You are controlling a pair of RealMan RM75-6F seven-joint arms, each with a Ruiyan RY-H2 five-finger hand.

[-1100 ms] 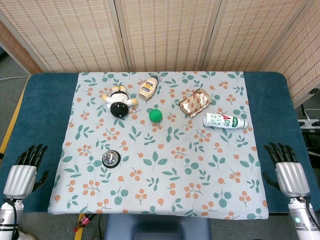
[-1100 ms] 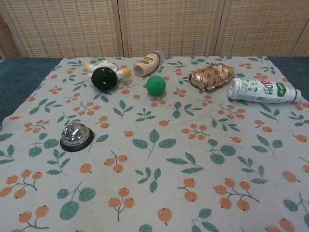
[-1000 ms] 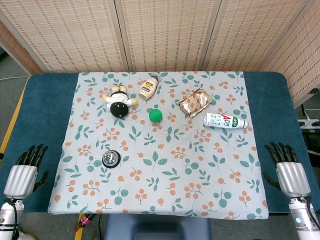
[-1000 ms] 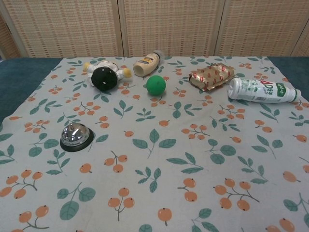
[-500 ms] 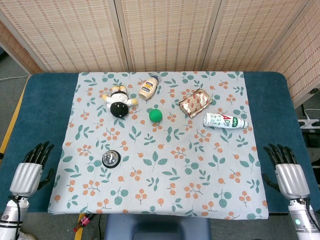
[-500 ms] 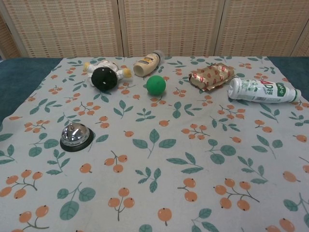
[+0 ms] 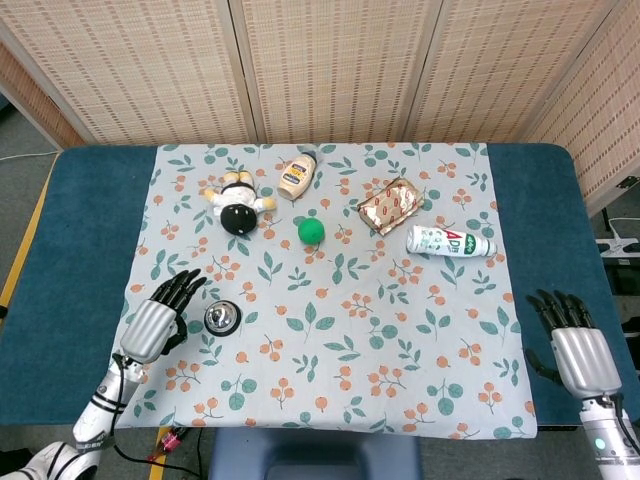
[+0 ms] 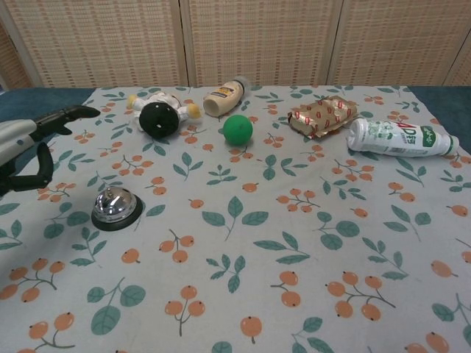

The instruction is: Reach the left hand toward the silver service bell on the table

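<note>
The silver service bell (image 7: 222, 319) with its black base sits on the floral cloth near the front left, also seen in the chest view (image 8: 116, 207). My left hand (image 7: 160, 320) hovers just left of the bell with its fingers spread and nothing in them; the chest view shows the left hand (image 8: 29, 143) above and left of the bell, apart from it. My right hand (image 7: 577, 350) rests open at the table's right front edge, far from the bell, and the chest view does not show it.
Toward the back of the cloth lie a black-and-white plush toy (image 7: 237, 203), a mayonnaise bottle (image 7: 296, 176), a green ball (image 7: 311, 231), a red patterned packet (image 7: 390, 205) and a white bottle (image 7: 449, 241) on its side. Bare blue tabletop (image 7: 80, 240) flanks the cloth.
My left hand has swung in from the table's left front corner to just beside the bell and now shows in the chest view. The right hand has stayed put.
</note>
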